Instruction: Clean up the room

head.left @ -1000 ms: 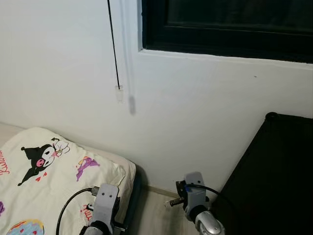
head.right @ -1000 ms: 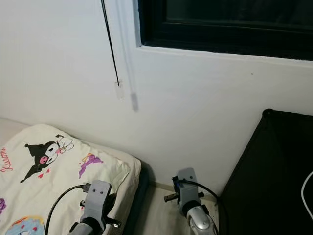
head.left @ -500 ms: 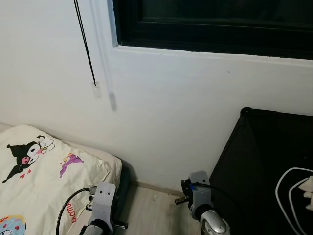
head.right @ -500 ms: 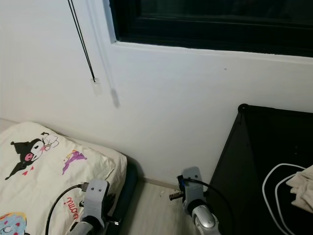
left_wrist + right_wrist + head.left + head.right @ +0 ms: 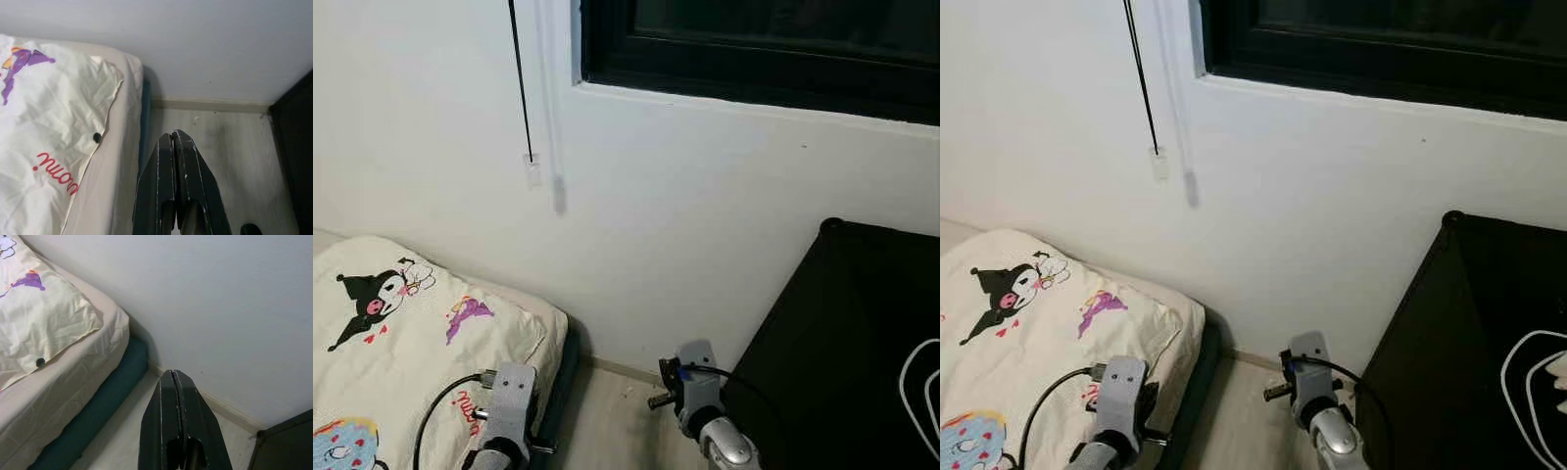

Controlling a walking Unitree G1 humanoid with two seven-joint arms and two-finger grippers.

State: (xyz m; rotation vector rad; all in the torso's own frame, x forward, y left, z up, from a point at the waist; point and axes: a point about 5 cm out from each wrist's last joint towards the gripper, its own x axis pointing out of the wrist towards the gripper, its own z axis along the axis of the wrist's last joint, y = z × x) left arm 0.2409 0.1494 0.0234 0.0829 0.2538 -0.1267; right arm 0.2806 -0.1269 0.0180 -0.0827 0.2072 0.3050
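Observation:
A cream pillow point(image 5: 401, 333) printed with cartoon characters lies on a bed at the lower left, over a beige sheet and a teal mattress edge point(image 5: 93, 416). Both wrists show low in the eye views, held before a white wall. My left gripper point(image 5: 172, 134) is shut with nothing in it, hanging above the strip of pale floor point(image 5: 220, 142) beside the bed. My right gripper point(image 5: 173, 373) is shut too and holds nothing, pointing at the foot of the wall near the bed's corner.
A black cabinet point(image 5: 862, 343) stands at the right with a white cable point(image 5: 1528, 372) on its top. A dark window frame point(image 5: 754, 59) runs along the top of the wall. A black blind cord with a white weight point(image 5: 531, 166) hangs left of it.
The view has swung back to the left since half a second ago: more of the pillow shows and the cabinet has slid toward the right edge. Both grippers stay shut.

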